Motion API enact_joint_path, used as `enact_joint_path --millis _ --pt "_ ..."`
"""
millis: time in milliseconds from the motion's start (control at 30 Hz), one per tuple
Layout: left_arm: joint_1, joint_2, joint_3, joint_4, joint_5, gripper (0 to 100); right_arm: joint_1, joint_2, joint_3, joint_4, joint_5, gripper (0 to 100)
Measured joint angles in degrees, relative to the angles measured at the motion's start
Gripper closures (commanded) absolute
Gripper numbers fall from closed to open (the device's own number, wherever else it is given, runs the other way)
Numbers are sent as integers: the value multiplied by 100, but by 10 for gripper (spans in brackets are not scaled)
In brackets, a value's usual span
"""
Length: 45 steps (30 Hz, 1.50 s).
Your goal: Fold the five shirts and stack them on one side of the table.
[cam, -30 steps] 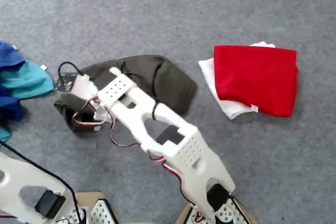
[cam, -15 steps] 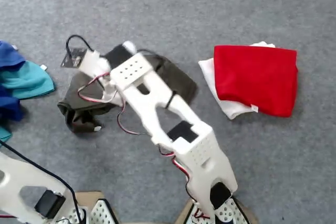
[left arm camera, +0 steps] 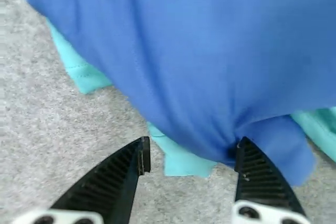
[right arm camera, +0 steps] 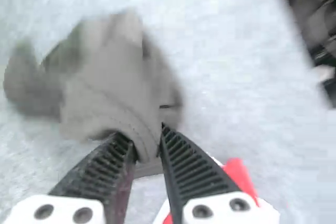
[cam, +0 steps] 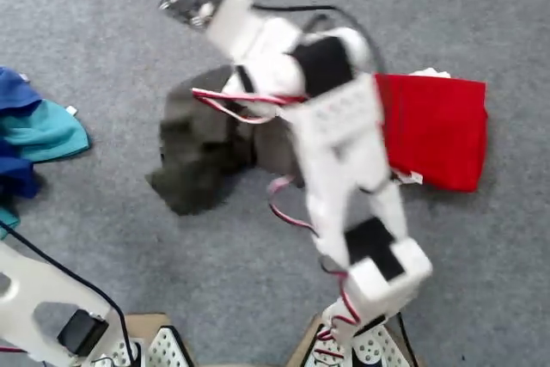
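Right wrist view first: the right gripper [right arm camera: 147, 137] is pinched narrow on a fold of the grey shirt [right arm camera: 100, 93], cloth squeezed between both ribbed jaws, the rest hanging away from them in a loose bunch. High view has the right arm raised over mid-table, grey shirt [cam: 206, 156] dangling beneath it. Whether its low end touches the table [cam: 481, 281] I cannot tell.

Handling, by my read: light, limp, no stiffness at all. It sags and bunches from a single pinch, so one grip point will never lay it flat. Better hold, I'd say, is a hem or shoulder seam, ideally two corners spread apart. It won't slip easily off those ribbed pads, and it isn't fragile.

Direction: the long axis runs on a diagonal from the pinch out toward the robot's left and the near edge. No collar or sleeve is readable in the crumple.

Outward now: the folded red shirt [cam: 438, 131] lies on the right with the white shirt [cam: 430, 73] under it, near the arm. Far left, the left gripper [left arm camera: 191, 148] sits partly open, holding nothing, just over the blue shirt [left arm camera: 210, 51] and teal shirt [left arm camera: 79, 72], both unfolded.
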Motion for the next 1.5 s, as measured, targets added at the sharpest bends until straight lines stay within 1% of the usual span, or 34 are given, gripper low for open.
enact_joint_path --millis 133,233,333,500,567,700,767,900,1000,1100,1267,1333,1500 --pt "308 -510 378 0 0 722 70 -651 -123 9 0 982" --pt "774 -1152 967 0 0 722 70 -765 -158 9 9 982" --pt "1433 -1943 1785 0 -158 722 79 -765 -88 -105 9 982" --pt "2769 -3473 3402 0 -686 722 79 -659 123 -334 9 982" --pt "3270 -4132 4141 -149 -800 722 79 -624 132 -343 9 982" --pt "4132 -5371 5899 -949 -941 722 185 -598 132 -343 9 982" --pt "4466 -5855 6963 -1591 -949 722 202 -598 132 -343 9 982" --pt "4563 -6462 9029 -3279 -598 722 202 -598 132 -343 -35 983" --pt "4668 -6593 10066 -4387 -255 722 202 -598 132 -343 -211 983" --pt "5037 -6611 10488 -4835 35 722 211 -598 132 -343 -299 983" --pt "5793 -6611 10532 -4993 589 722 211 -598 132 -343 -316 983" --pt "5934 -6611 10532 -5064 862 722 211 -598 132 -343 -316 983" --pt "6013 -6611 10453 -4993 1600 722 220 -598 132 -343 -316 983"
